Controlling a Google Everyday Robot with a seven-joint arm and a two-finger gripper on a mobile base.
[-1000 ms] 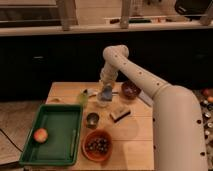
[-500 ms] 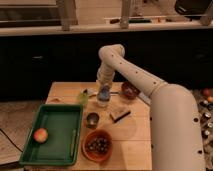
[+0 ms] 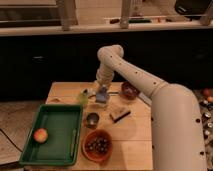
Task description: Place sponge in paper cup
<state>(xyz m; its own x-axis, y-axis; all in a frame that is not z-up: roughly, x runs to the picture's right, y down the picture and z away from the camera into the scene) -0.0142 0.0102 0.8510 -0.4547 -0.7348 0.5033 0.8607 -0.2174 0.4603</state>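
Observation:
My gripper (image 3: 102, 89) hangs at the far middle of the wooden table (image 3: 135, 150), pointing down. The blue-grey sponge (image 3: 103, 94) shows right under it. A pale bit just below the sponge looks like the paper cup (image 3: 101, 101), mostly hidden by the sponge and gripper. I cannot tell whether the sponge is held or rests on the cup.
A yellow-green cup (image 3: 82, 98) stands just left of the gripper. A metal cup (image 3: 92, 119) is in front, a tan block with a dark edge (image 3: 119, 114) to its right. A dark bowl (image 3: 130, 90) sits at the back right, an orange bowl (image 3: 97, 145) in front. A green tray (image 3: 55, 125) holds an orange fruit (image 3: 40, 135).
The arm's wrist has shifted slightly to the left over the same spot. The sponge stays under the gripper.

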